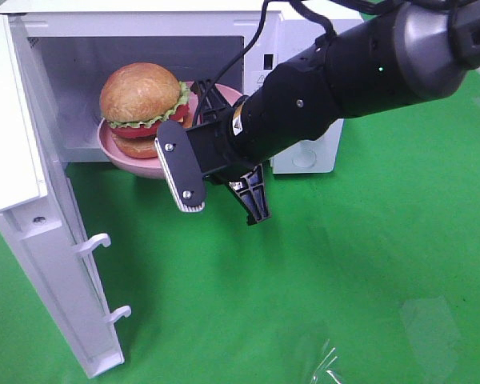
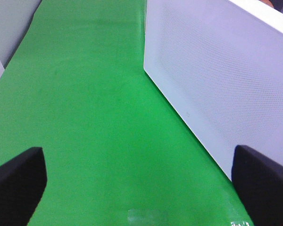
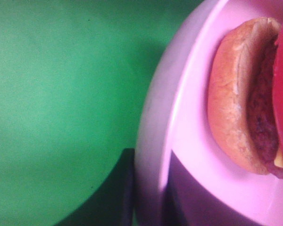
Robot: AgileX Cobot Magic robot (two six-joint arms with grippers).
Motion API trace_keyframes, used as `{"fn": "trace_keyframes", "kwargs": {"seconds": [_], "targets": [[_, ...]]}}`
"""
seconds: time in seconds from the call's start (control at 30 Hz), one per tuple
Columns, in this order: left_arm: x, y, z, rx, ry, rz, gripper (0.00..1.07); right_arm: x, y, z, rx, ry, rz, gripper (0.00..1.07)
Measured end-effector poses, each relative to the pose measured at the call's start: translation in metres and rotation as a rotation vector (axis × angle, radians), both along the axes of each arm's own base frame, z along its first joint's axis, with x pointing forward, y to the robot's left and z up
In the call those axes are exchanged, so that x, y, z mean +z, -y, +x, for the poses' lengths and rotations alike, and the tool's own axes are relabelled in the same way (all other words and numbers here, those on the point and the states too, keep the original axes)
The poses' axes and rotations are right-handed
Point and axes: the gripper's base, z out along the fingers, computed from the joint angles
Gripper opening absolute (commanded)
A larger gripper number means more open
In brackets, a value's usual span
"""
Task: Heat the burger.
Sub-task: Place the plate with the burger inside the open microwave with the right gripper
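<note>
The burger [image 1: 142, 100], with a golden-brown bun and red and green filling, sits on a pink plate [image 1: 132, 162]. The plate hangs in the mouth of the open white microwave [image 1: 304, 156], its near edge still out over the green cloth. My right gripper [image 1: 202, 108] is shut on the plate's right rim. In the right wrist view the gripper [image 3: 153, 197] pinches the pink rim [image 3: 179, 117], with the burger [image 3: 240, 94] close behind it. My left gripper [image 2: 137, 183] is open over the green cloth beside the microwave's white side [image 2: 217, 70]. It holds nothing.
The microwave door [image 1: 32, 200] swings out to the left, with two latch hooks [image 1: 104, 276] on its edge. Green cloth [image 1: 344, 280] covers the table. A strip of clear tape [image 1: 328, 364] lies on the cloth near the front.
</note>
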Motion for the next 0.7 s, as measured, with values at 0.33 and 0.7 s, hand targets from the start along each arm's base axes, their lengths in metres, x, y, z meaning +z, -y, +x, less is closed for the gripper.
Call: {"fn": "trace_keyframes", "kwargs": {"seconds": [0.33, 0.7], "targets": [[0.0, 0.0, 0.0, 0.0, 0.0, 0.0, 1.0, 0.006, 0.016, -0.025, 0.002, -0.012, 0.007, 0.0], [0.0, 0.0, 0.0, 0.0, 0.0, 0.0, 1.0, 0.014, 0.039, -0.054, -0.015, -0.025, 0.033, 0.0]]}}
